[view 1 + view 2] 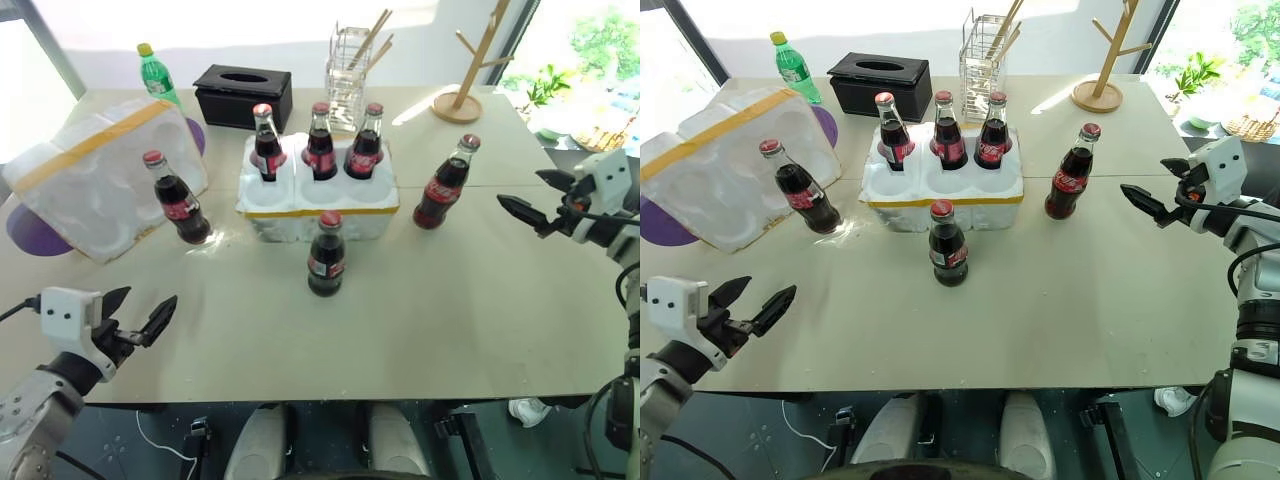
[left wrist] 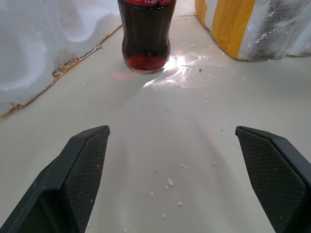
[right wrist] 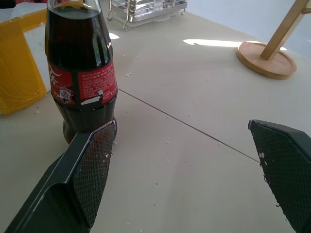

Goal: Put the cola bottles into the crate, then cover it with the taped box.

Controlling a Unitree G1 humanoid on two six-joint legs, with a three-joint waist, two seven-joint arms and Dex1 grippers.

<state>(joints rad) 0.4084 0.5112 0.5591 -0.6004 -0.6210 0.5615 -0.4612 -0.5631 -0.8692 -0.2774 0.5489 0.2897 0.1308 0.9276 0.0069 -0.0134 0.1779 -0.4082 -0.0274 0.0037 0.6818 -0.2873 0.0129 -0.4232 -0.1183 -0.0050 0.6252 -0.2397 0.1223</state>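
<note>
Sunlight falls across a flat, pale table (image 1: pixel 480 320) dotted with tiny white foam crumbs. Both claws hang just over its near part, and both stand wide open with nothing in them.

Close in front of the left claw (image 1: pixel 140 320) is one cola bottle (image 1: pixel 180 200), smooth dark glass with a red cap. Just past it, on the claw's outer side, lies the taped box (image 1: pixel 95 180), bumpy white foam with a wide yellow tape band. If the claw swings wide, I think it could bump that light box and push it away.

Ahead of the right claw (image 1: pixel 535 200), a little toward the middle of the table, stands another bottle (image 1: pixel 445 185), round and shiny with a red label. Glass is slippery and the bottle is tall and thin, so a push from one finger (image 3: pixel 87 170) could tip it over.

A third loose bottle (image 1: pixel 326 255) stands between the two claws, a little way out from the front wall of the crate (image 1: pixel 320 215). The crate is low white foam with yellow tape round its rim. Three bottles sit in its back wells and the front wells are empty. The foam is soft, so a bottle put down crooked might catch on a rim.

Farther back are a black tissue box (image 1: pixel 243 95), a green plastic bottle (image 1: pixel 157 75), a wire rack (image 1: pixel 350 70) and a wooden stand (image 1: pixel 470 60).
</note>
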